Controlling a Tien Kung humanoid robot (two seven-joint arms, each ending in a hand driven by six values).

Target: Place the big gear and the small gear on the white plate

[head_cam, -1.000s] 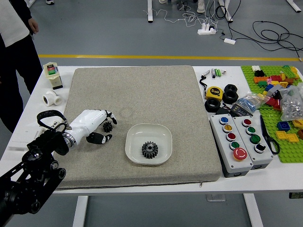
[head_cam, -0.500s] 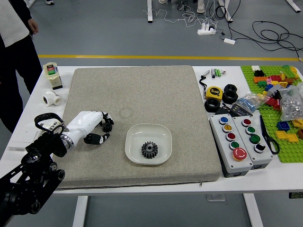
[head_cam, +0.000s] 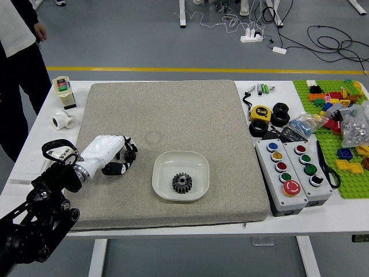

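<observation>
Your left robot hand (head_cam: 114,152) is low over the grey mat (head_cam: 173,118), its black fingers (head_cam: 130,144) curled in toward the thumb and pinching the small gear (head_cam: 131,156) at their tips. The small gear is dark and partly hidden by the fingers, so you cannot see the whole of it or tell whether it touches the mat. The black arm (head_cam: 43,202) reaches in from the left, behind the robot hand.

Just to the right of the robot hand, and apart from it, you have the white plate (head_cam: 163,166), a square dish with rounded corners lying on the mat. The big gear (head_cam: 182,183) lies flat inside the plate, toward its near side, with its centre hole facing up. The small gear is outside the plate, to its left.

Beyond the robot hand and to its left, a white pipe fitting (head_cam: 63,120) and a pale-topped container (head_cam: 64,92) sit on the white bench (head_cam: 242,226), near the mat's edge. Well to the right of the robot hand, past the mat, you have two button boxes (head_cam: 281,190) side by side, with a yellow tape measure (head_cam: 261,113) and black rings (head_cam: 280,115) beyond them. Farther right again, a green baseplate (head_cam: 353,187) carries coloured bricks and a clear bag (head_cam: 356,127) of small parts.

A person (head_cam: 20,63) stands past the bench's left edge, farther out than the robot hand, one hand (head_cam: 40,32) hanging down by their side.
</observation>
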